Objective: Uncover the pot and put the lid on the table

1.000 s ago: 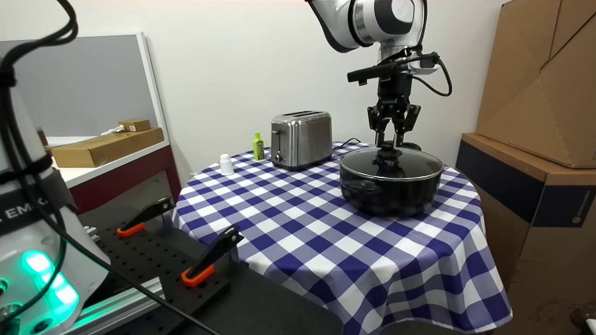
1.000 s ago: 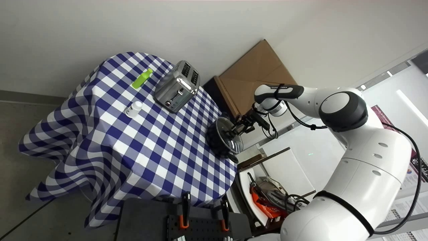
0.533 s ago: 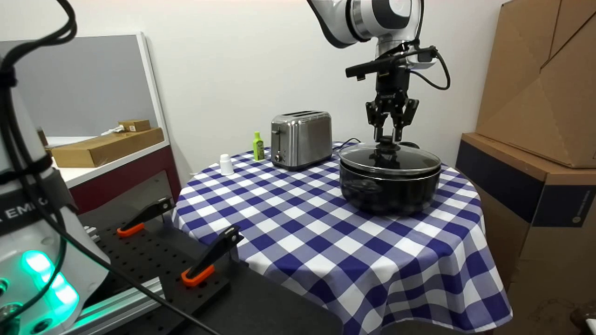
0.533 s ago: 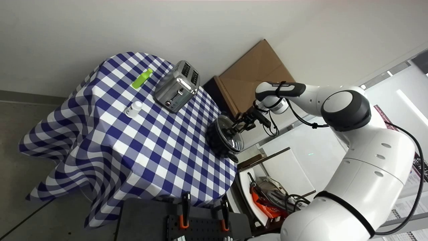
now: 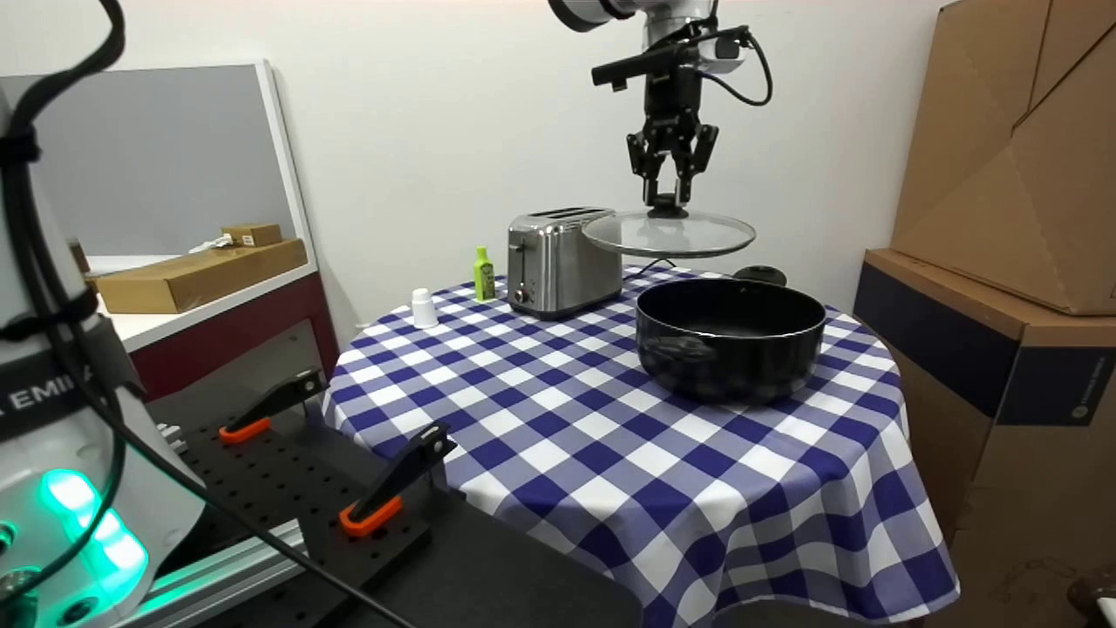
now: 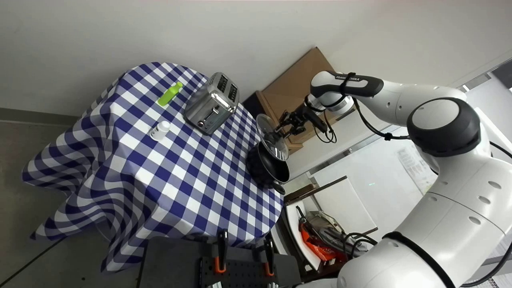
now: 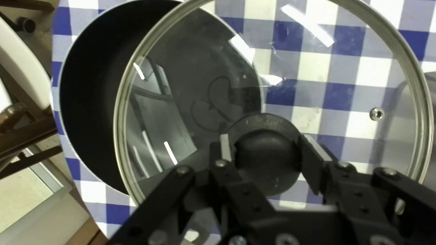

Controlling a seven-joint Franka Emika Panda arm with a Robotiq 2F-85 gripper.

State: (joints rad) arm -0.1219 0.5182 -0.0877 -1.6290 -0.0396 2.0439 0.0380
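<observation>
A round table [image 5: 523, 384] is covered by a blue-and-white checked tablecloth [image 5: 785, 532] that hangs in loose folds past the edge. On it a black two-handled pot [image 5: 741, 371] sits upright. A two-slot stainless-steel toaster [image 5: 582, 270] stands upright near the pot. A slim green bottle [image 5: 485, 277] stands just beside the toaster, and a small white bottle [image 6: 159, 132], also upright, stands apart from both.

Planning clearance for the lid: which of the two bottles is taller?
The green bottle, beside the toaster. In both exterior views it looks taller than the squat white bottle.
</observation>
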